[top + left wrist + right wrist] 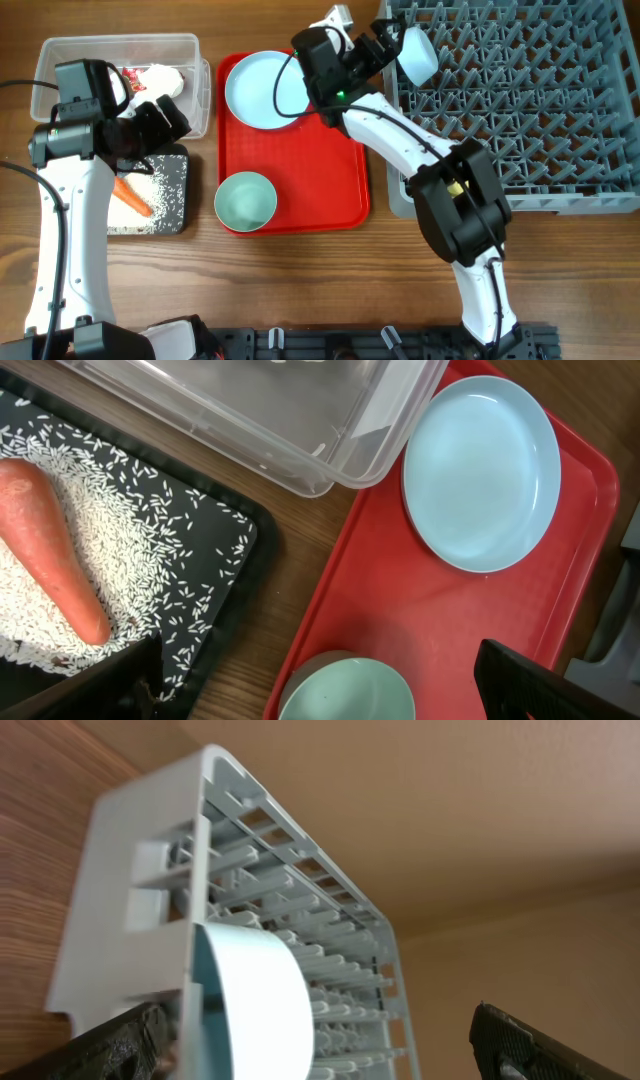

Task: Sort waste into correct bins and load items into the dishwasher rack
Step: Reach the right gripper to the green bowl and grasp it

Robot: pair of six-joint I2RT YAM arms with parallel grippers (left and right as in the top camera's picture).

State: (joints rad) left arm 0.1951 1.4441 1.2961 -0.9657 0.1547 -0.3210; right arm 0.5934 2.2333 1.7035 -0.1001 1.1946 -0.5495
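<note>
Loading is under way: the right end effector [400, 45] is open beside a cup [418, 55] in the rack [520, 100] corner. Left end effector [165, 115] hangs open, carrot [132, 196] below.

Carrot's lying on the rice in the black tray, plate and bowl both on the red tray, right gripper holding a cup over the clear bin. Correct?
Not quite. The right gripper is open and the cup sits in the dishwasher rack, not the clear bin; the overhead view shows it. Carrot, plate and bowl are as stated.
</note>
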